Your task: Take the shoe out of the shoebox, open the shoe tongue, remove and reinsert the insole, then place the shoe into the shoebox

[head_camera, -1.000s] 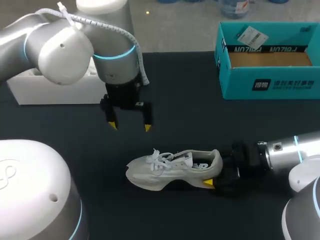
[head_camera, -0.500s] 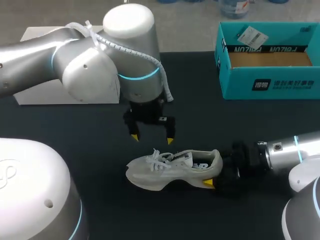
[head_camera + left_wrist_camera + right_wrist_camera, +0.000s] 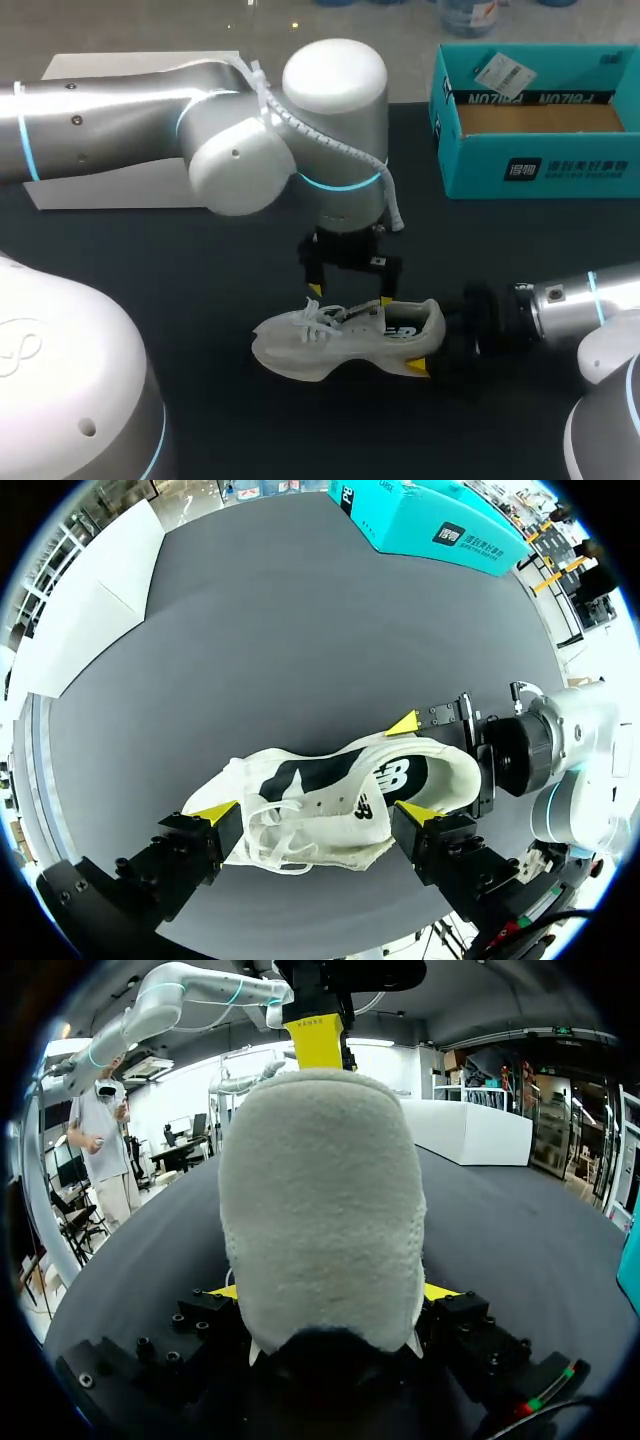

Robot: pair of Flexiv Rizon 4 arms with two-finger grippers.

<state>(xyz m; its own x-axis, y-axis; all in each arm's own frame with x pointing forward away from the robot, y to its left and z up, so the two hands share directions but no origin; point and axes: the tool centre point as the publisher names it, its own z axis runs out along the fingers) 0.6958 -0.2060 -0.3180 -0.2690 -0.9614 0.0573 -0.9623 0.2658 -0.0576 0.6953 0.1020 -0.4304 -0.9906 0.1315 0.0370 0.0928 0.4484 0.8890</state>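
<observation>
**Shoe out on the table, heel clamped, left gripper over the laces**

I see the white shoe (image 3: 340,338) on the black table (image 3: 150,250), out of the box, toe towards my left and heel towards my right; its laces (image 3: 318,318) lie loose on top. My right gripper (image 3: 335,1292) comes in low from the right, its jaws clamped on the shoe's heel, one yellow tip at each side of it. My left gripper (image 3: 313,814) hangs straight over the shoe's middle, jaws apart, one finger by the laces and the other beside the collar; from the head view its tips are level with the top of the shoe, and I cannot tell whether either one touches it. The teal shoebox (image 3: 540,165) stands open at the far right of the table, well apart from the shoe; a small card (image 3: 498,72) leans on its back wall. A white box (image 3: 100,190) sits at the far left, partly hidden behind my left arm (image 3: 130,120).
</observation>
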